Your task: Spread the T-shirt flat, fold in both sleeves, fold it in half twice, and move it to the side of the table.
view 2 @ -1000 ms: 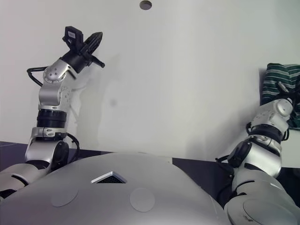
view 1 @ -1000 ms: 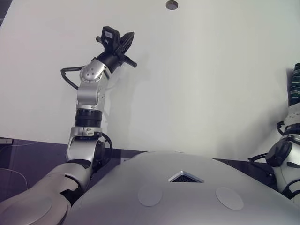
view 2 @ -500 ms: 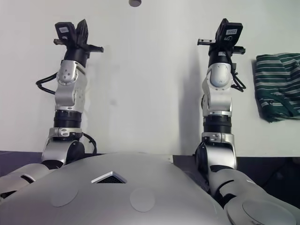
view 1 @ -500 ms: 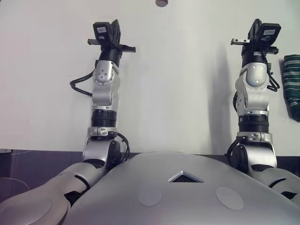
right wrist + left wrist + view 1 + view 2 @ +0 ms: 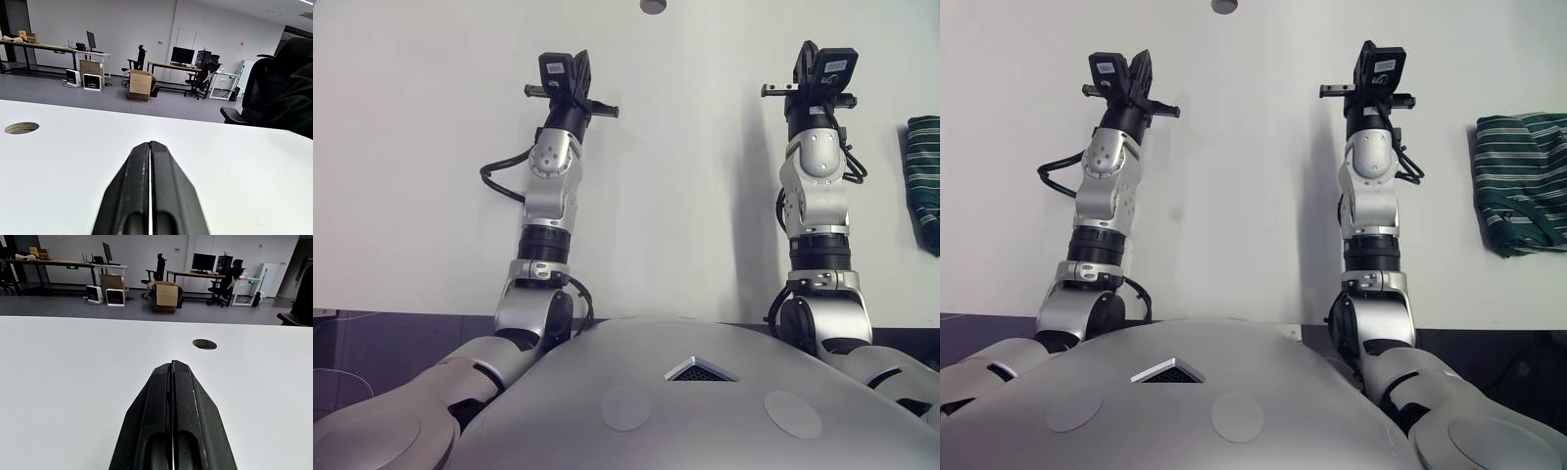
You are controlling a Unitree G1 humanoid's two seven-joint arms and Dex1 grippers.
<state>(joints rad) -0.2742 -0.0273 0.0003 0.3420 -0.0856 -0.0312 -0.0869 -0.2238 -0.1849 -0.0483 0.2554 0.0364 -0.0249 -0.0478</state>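
I judge the folding done: the T-shirt lies as a striped green bundle at the right side of the table, well apart from both arms. My left gripper and right gripper hover above the tabletop, fingers pressed together, holding nothing. To finish well I would draw the arms straight home, the right one wide of the bundle. Its folds look slightly rumpled, though I can't be sure. A cable hole lies far ahead, no obstacle.
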